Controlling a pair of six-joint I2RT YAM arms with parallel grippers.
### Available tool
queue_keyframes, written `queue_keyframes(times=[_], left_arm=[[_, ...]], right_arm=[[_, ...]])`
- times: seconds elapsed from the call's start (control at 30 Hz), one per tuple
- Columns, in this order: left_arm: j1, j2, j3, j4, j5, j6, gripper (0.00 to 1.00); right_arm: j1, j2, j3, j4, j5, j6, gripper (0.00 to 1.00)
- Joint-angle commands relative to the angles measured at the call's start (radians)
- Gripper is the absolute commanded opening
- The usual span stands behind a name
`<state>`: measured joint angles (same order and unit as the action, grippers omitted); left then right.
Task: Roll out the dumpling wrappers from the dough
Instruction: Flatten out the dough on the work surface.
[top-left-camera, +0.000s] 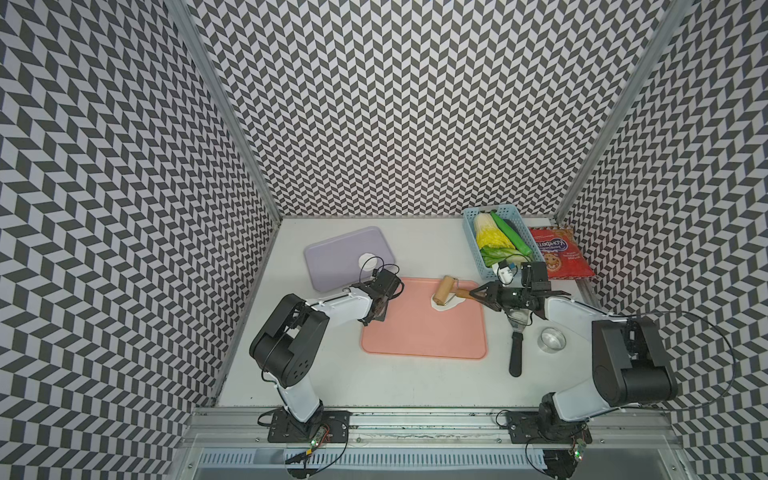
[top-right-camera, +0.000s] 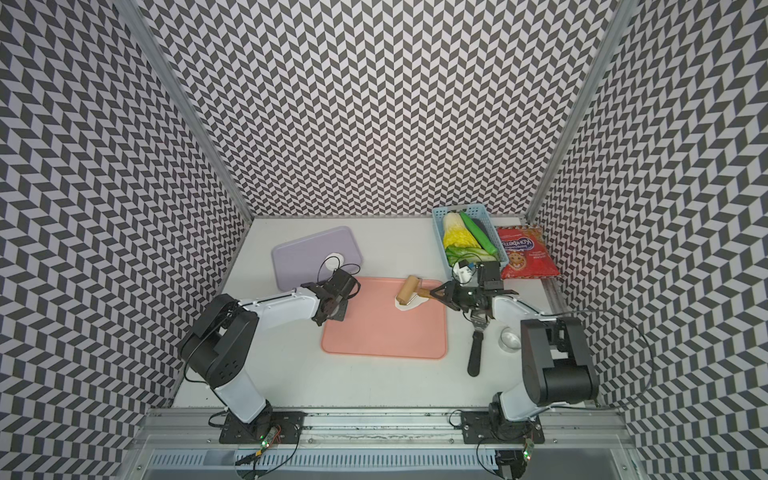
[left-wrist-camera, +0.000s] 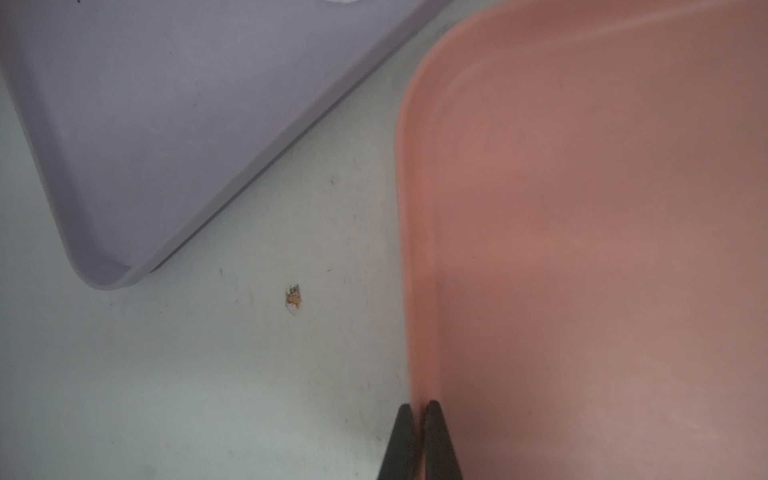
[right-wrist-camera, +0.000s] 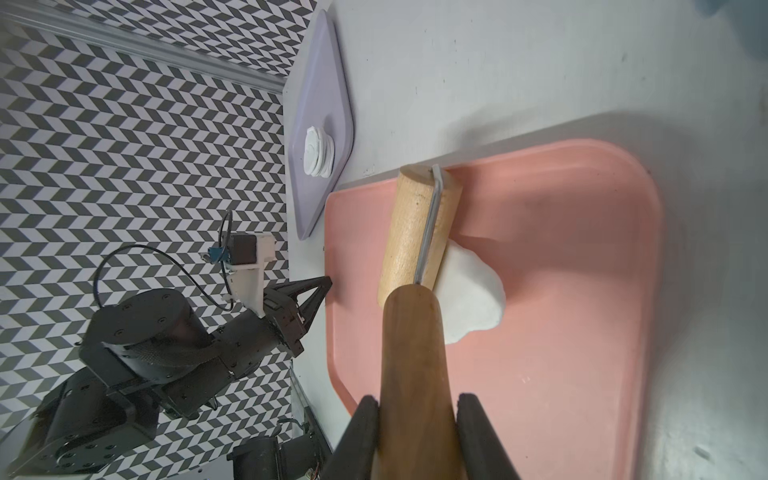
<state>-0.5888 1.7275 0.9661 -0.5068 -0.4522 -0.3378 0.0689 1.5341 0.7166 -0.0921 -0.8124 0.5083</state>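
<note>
So the right gripper (right-wrist-camera: 417, 401) is clamped on the dark wooden handle of the rolling pin (right-wrist-camera: 409, 353), with a finger snug on each side. Straight ahead of the fingertips, its pale drum (right-wrist-camera: 415, 228) sits crosswise on the pink tray (right-wrist-camera: 561, 353). The dough (right-wrist-camera: 473, 299) is a soft white lump poking out from under one side of that drum, just past the fingertips. Under that wrist lies a black-handled spatula (top-left-camera: 515, 357), and the steel ring cutter (top-left-camera: 551, 339) is just beside the forearm on the table (top-left-camera: 415, 382). Across the tray from this hand, the left gripper (left-wrist-camera: 417, 411) points down at the opposite rim, fingers pressed together. Whether they actually nip the rim I can't tell. Further out past the drum, the purple tray (right-wrist-camera: 320, 75) holds the dumpling wrappers (right-wrist-camera: 318, 151) — a small stack of round white discs near the edge facing the left wrist. Farthest off, beyond the back of the right hand, sit a blue basket (top-left-camera: 471, 237) of veg and a red snack bag (top-left-camera: 561, 253).
</note>
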Motion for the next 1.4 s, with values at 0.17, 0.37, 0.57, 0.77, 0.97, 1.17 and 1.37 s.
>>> queue_keyframes(times=[0.17, 0.37, 0.57, 0.77, 0.97, 1.17, 1.37], left_arm=[[0.001, 0.006, -0.032, -0.039, -0.031, 0.020, 0.00], [0.001, 0.017, -0.019, -0.044, -0.029, 0.019, 0.00], [0.001, 0.015, -0.018, -0.045, -0.029, 0.017, 0.00], [-0.002, 0.016, -0.018, -0.042, -0.025, 0.017, 0.00], [-0.003, 0.011, -0.020, -0.044, -0.031, 0.013, 0.00], [-0.005, 0.015, -0.018, -0.044, -0.028, 0.011, 0.00], [-0.008, 0.015, -0.020, -0.044, -0.031, 0.013, 0.00]], right_arm=[[-0.016, -0.066, -0.066, -0.231, 0.264, -0.012, 0.00], [-0.009, -0.107, 0.002, -0.142, 0.154, -0.044, 0.00], [-0.003, -0.243, -0.020, 0.057, 0.110, 0.064, 0.00], [-0.004, -0.205, 0.018, 0.042, 0.025, 0.064, 0.00], [0.008, -0.173, 0.052, -0.087, -0.026, 0.090, 0.00], [0.010, -0.108, 0.052, -0.214, 0.087, 0.032, 0.00], [0.025, -0.011, 0.049, -0.237, 0.205, 0.052, 0.00]])
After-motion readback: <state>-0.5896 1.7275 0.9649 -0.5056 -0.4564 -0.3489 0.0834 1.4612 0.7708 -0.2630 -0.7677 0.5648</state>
